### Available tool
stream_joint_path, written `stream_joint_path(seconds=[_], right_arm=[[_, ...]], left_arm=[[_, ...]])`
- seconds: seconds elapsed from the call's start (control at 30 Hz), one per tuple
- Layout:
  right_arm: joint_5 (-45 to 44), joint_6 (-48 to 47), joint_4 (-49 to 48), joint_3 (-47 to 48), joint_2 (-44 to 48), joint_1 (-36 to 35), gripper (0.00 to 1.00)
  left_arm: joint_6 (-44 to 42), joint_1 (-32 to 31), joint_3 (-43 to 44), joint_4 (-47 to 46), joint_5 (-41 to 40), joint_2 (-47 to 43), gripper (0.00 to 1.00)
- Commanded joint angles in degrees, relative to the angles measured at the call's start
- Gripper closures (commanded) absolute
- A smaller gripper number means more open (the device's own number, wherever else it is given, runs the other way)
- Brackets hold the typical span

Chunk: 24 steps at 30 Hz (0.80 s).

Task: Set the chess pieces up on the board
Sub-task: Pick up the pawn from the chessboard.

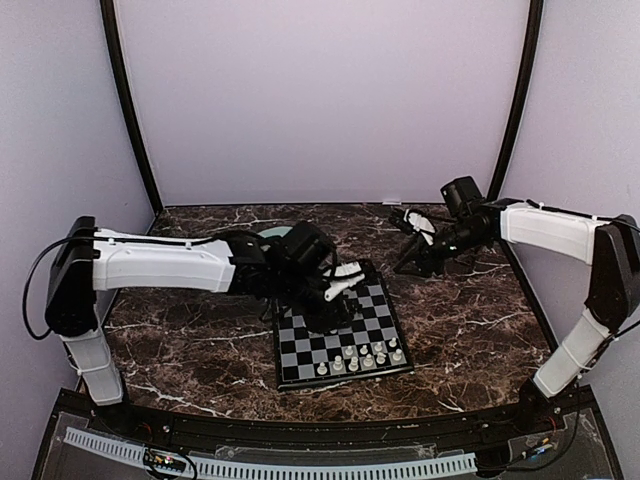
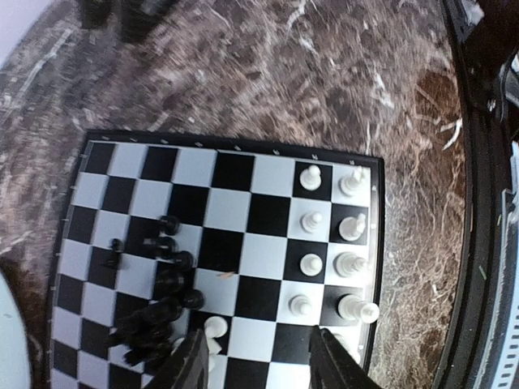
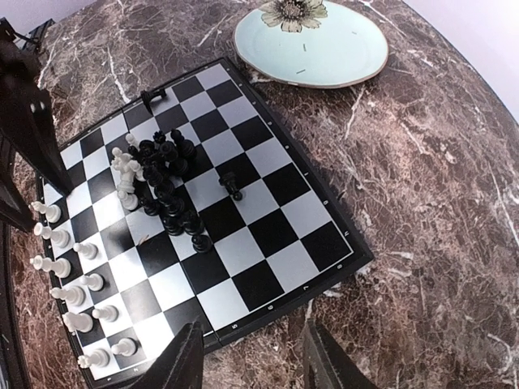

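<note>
The left gripper [image 2: 259, 369] hangs well above the small square black-and-white chequered chessboard with a thin dark rim [image 2: 235, 174]. Its two dark fingers [image 2: 188, 365] stand partly apart with only board squares between them, so it has hold of nothing. A single cream-white chess piece [image 2: 215, 328] stands just inside the tip of one finger but lower down, so the two do not touch. Outward from that same finger lies a jumbled heap of tiny black chess pieces [image 2: 158, 312], crowded over a few squares. Ahead of the other finger, two rows of upright cream-white pieces [image 2: 312, 220] run along the board's edge, one to a square.

The right gripper [image 3: 253, 365] is held high above the dark brown, white-veined marble tabletop [image 3: 438, 203], just off the board's nearest edge. Its jaws are partly open and empty. Ahead of it and below, the black heap covers the middle of the board, with several white pieces mixed into the side nearer the white rows. One lone black piece [image 3: 231, 186] stands apart from the heap on the side away from those rows. Another small black piece [image 3: 152, 96] seems to lie on its side near the board's far edge. Beyond the far corner, just off the board, rests a round pale green plate with a flower motif [image 3: 312, 40]
</note>
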<state>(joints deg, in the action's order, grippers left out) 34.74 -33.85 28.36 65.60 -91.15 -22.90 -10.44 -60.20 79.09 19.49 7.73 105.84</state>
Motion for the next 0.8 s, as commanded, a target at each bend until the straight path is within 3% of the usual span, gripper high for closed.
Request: stream_joint_path(seconds=[0.0, 0.1, 0.33, 0.77], right_arm=[[0.5, -3.3, 5.3, 5.7, -0.4, -1.5, 0.58], [-1.6, -5.1, 7.6, 8.0, -2.3, -4.7, 0.60], [-7.0, -6.6, 8.4, 12.0, -9.5, -16.5, 0.67], [-12.2, -8.5, 10.9, 19.7, -20.2, -26.1, 0.68]], left_arm=[[-0.3, 3.3, -3.0, -4.9, -0.7, -10.9, 0.53], [3.7, 6.4, -4.4, -6.8, -3.5, -13.0, 0.51], [19.5, 12.7, -2.8, -5.7, -9.5, -10.5, 0.61], [31.7, 18.2, -10.1, -12.0, -11.6, -16.1, 0.49]])
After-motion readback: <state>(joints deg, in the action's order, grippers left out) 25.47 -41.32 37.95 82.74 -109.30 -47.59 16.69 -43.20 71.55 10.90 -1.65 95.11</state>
